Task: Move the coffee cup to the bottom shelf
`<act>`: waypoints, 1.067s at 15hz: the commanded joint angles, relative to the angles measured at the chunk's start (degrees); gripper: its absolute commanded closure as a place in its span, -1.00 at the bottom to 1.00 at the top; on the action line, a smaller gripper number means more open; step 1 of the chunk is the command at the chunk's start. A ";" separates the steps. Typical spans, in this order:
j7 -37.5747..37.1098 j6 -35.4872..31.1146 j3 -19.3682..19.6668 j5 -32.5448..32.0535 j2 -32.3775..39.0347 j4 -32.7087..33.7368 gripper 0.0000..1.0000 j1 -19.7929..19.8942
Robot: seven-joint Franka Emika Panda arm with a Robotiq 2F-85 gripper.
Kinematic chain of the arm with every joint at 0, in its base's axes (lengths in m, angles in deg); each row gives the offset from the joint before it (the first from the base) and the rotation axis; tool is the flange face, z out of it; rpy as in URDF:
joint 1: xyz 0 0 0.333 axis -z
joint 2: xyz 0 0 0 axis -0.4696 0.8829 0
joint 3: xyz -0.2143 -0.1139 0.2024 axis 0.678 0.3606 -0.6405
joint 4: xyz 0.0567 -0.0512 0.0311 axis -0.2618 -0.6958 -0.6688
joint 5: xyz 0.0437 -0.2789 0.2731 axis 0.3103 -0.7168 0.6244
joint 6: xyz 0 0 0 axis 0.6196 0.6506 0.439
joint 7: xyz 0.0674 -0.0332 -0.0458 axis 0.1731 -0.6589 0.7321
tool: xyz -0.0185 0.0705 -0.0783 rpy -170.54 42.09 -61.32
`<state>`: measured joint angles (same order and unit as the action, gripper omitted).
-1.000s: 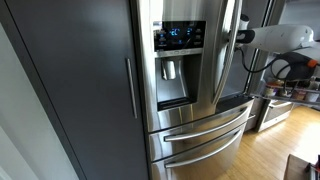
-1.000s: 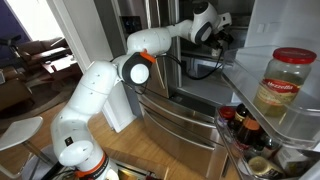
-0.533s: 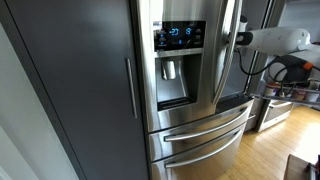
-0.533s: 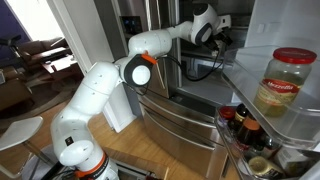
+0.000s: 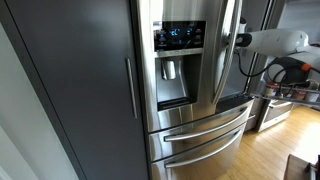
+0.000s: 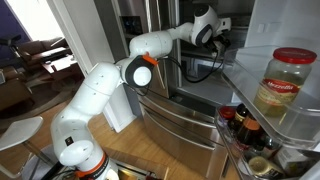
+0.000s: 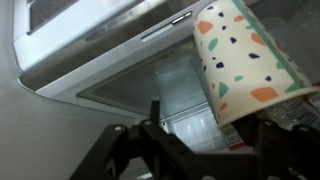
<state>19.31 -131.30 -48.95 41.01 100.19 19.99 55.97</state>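
The coffee cup is a paper cup with coloured speckles, filling the upper right of the wrist view inside the open fridge. My gripper is open. Its left finger stands clear of the cup with a gap between them. The right finger is beside or behind the cup, and I cannot tell whether it touches. In an exterior view the wrist reaches into the fridge's upper compartment. In an exterior view only the white forearm shows past the door edge. The cup is partly visible at the gripper in one exterior view.
A fridge shelf edge runs diagonally above the fingers. The open door's bins hold a large jar and several bottles. The steel fridge front has a dispenser and drawers.
The forearm has edged slightly toward the fridge interior; otherwise nothing visibly differs.
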 commanded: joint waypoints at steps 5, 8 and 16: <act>-2.13 8.07 0.41 -0.33 1.30 3.83 0.75 0.38; -2.82 9.47 0.33 -0.10 1.38 4.37 1.00 0.52; -2.88 12.44 -1.43 2.35 -0.56 3.89 0.98 1.75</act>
<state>16.96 -121.46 -49.20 41.75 100.13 22.93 56.63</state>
